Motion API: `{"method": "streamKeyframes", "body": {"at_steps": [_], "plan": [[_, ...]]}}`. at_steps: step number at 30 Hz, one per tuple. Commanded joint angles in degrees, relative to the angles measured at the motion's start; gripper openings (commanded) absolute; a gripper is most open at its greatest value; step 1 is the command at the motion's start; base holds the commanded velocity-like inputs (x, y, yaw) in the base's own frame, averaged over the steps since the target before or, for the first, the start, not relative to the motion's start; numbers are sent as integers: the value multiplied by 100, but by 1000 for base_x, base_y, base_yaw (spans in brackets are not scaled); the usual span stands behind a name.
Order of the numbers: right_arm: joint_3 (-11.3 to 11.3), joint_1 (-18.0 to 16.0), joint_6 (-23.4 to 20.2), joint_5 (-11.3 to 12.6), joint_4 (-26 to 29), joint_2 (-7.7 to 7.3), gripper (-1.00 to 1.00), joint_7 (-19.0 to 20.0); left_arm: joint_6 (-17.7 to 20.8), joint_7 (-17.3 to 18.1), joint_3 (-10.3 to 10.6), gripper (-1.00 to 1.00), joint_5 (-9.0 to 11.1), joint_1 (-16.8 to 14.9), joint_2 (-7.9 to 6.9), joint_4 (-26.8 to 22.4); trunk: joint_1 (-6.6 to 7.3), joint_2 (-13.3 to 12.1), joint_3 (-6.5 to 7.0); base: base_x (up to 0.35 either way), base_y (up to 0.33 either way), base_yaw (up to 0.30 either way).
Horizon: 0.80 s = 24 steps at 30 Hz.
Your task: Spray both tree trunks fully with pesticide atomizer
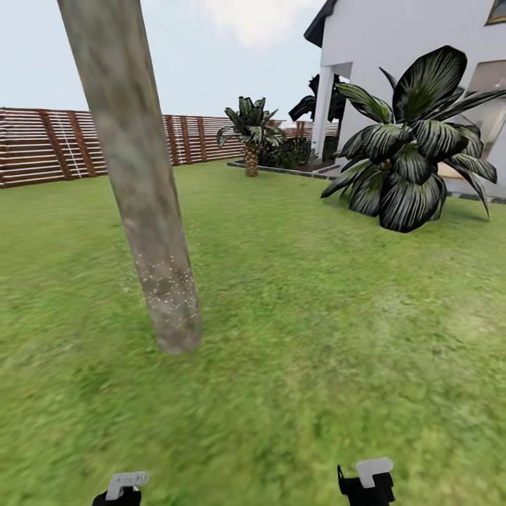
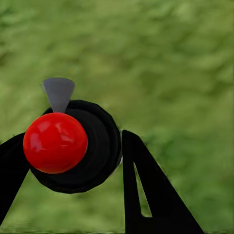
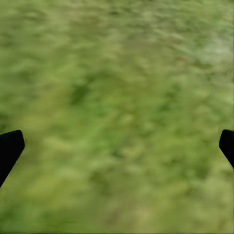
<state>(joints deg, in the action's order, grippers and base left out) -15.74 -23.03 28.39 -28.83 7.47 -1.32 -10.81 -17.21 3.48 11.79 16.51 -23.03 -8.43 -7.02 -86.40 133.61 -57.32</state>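
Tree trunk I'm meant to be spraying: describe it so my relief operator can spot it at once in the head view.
Start at the brown slat fence along the lawn's far left. In front of it, one thick column rises from the grass near the robot: the tree trunk. It is bare, pale grey-brown and leaning, with fine white specks low down, unlike the leafy palm-like plants by the white house.

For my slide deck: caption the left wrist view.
Left tool shut on the atomizer, red top facing the camera, over blurred lawn.
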Motion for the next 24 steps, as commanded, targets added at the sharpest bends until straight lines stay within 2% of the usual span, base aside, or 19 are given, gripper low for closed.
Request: {"method": "streamKeyframes", "body": {"at_steps": [1, 10, 13, 17, 24], "plan": [[0, 0, 0, -2, 0, 0, 100, 0, -1, -3, -12, -100, 6, 0, 9, 4, 0, 0, 0, -256, 0, 277], [0, 0, 0, -6, 0, 6, 100, 0, -4, -12, -19, -100, 163, 0, 9, 7, 0, 0, 0, -322, -23, 277], [0, 0, 0, -8, -4, 7, 100, 0, -9, -14, -25, -100, 190, 0, 8, 3, 0, 0, 0, -293, -174, 277], [0, 0, 0, -9, -8, 3, 100, -1, -17, -6, -26, -100, 348, 0, 8, 0, 0, 0, 0, -281, -201, 277], [0, 0, 0, -9, -9, 1, 100, -5, -16, -11, -27, -100, 371, 0, 8, -1, 0, 0, 0, -276, -212, 277]]}}
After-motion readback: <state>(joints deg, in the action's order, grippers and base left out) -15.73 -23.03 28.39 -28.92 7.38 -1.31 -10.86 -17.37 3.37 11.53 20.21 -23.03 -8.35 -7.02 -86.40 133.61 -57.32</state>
